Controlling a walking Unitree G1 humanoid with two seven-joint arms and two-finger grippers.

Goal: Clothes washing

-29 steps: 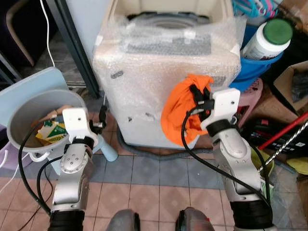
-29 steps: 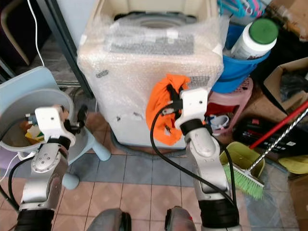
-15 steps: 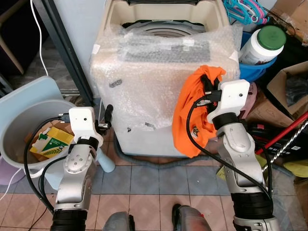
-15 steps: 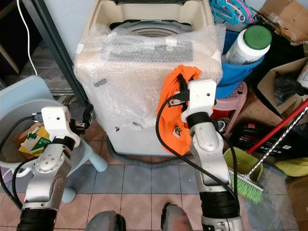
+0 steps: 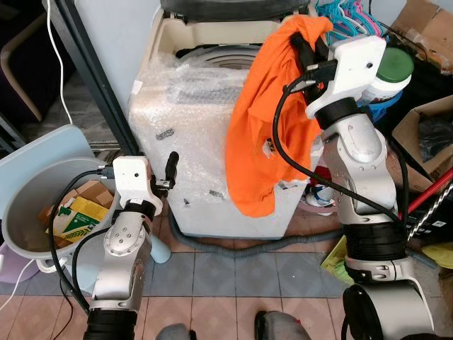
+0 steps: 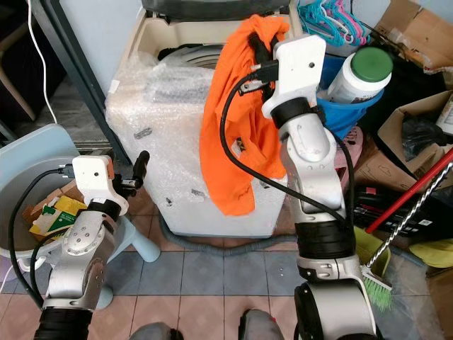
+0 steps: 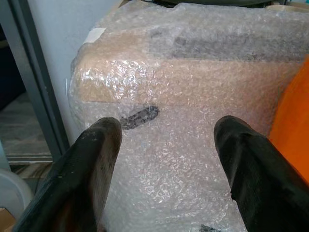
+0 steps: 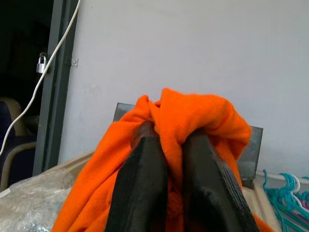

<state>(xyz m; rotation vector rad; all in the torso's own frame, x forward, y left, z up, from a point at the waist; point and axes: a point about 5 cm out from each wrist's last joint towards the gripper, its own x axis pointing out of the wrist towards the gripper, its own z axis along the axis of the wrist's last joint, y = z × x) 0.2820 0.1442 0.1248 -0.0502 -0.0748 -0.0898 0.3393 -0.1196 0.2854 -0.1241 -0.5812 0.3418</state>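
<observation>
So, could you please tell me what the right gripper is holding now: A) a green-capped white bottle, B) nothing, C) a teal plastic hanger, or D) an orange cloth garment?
D: the right gripper has its black fingers pinched on the orange cloth garment, which hangs before the bubble-wrapped washing machine.

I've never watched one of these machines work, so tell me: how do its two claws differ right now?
The right gripper is raised above the washing machine, fingers pinched shut on the orange shirt, which hangs down the machine's front. The left gripper sits low beside the machine, its fingers spread open and holding nothing. Both have two black fingers.
</observation>
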